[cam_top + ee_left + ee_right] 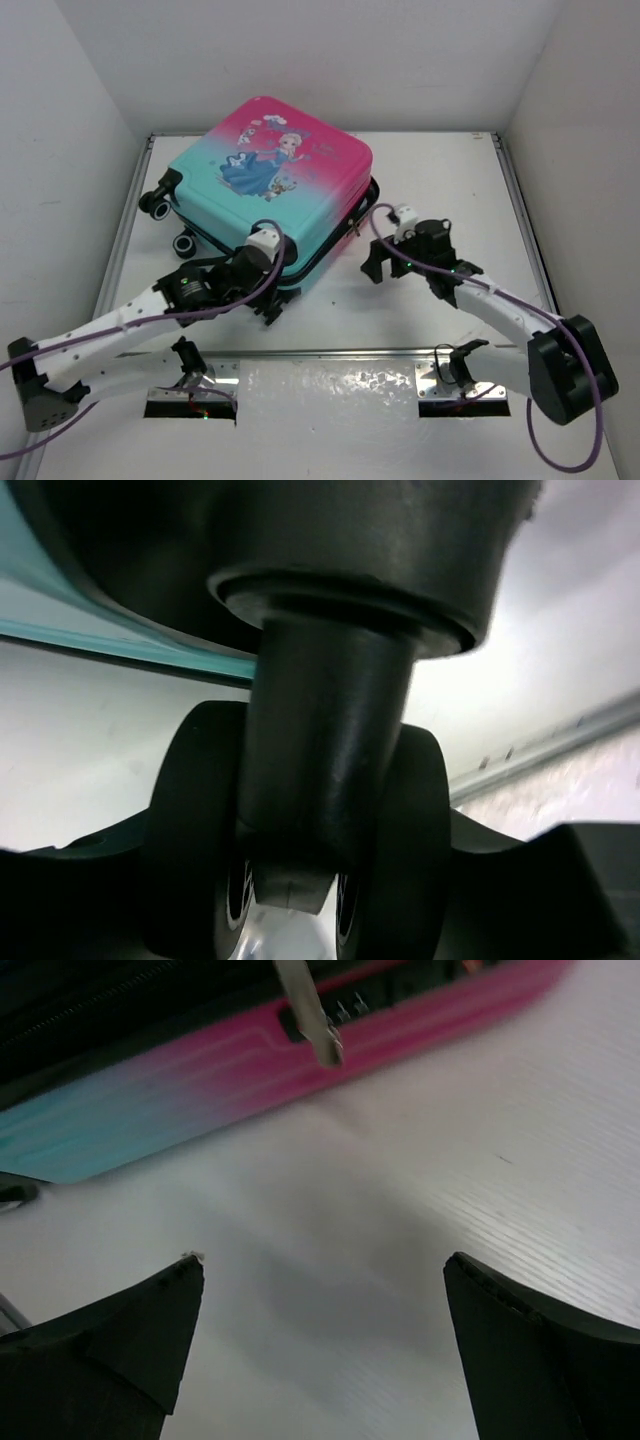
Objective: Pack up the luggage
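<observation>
Toward eleven o'clock on the table (440, 170) lies the closed luggage (270, 170), print up. The left arm (120, 320) stretches low to its six o'clock corner, the left gripper (272, 302) clamped on a wheel (190, 820). At the luggage's four o'clock the right arm (510, 315) bends inward, the right gripper (385, 268) spread wide over the table.

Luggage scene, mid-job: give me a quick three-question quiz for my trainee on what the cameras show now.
1. True or false: the luggage lies flat on the table, printed side up.
2. What sits between the left jaws? A) a caster wheel of the luggage B) a folded shirt C) a water bottle
3. Fill in: the right jaws stand ____, with only bare table between them.
Key: 1 true; 2 A; 3 open.
</observation>
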Available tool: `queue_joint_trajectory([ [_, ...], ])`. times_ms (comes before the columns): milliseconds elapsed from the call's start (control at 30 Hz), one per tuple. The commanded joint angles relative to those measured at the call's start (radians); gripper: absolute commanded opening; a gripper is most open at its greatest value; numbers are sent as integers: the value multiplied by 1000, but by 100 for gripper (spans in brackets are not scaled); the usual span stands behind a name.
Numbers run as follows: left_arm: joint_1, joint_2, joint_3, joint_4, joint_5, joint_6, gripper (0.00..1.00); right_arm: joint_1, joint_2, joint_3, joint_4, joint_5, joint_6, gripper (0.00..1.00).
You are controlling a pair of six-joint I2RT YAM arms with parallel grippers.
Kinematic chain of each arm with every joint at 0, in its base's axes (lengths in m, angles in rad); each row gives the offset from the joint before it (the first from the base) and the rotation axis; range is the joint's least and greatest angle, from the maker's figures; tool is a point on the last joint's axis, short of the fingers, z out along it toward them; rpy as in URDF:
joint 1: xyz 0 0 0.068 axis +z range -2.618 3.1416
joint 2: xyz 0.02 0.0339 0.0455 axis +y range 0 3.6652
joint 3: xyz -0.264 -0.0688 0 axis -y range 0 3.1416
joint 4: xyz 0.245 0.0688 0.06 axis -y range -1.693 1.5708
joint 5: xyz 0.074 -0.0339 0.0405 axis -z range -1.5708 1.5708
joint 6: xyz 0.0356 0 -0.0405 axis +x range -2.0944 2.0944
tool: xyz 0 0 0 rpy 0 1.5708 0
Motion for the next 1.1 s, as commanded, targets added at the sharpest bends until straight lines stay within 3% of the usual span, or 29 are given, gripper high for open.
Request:
queue_joint_trajectory([
  [0,7,-110,143,-7,-235,-72,0,134,26,23,159,86,-99,96],
  [200,7,-6,121,40,-191,14,0,158,200,57,328,139,-116,81],
  [467,7,-50,42,156,-120,90,0,158,359,261,264,62,-167,62],
  [667,7,-89,4,227,-6,156,0,149,405,411,117,73,-205,60],
  [833,7,-52,-1,242,65,183,0,74,519,548,0,-72,-176,31],
  [933,7,-12,1,242,94,195,0,65,522,525,26,-89,-193,29],
  [1067,7,52,10,241,124,209,0,62,514,523,54,-75,-251,14],
])
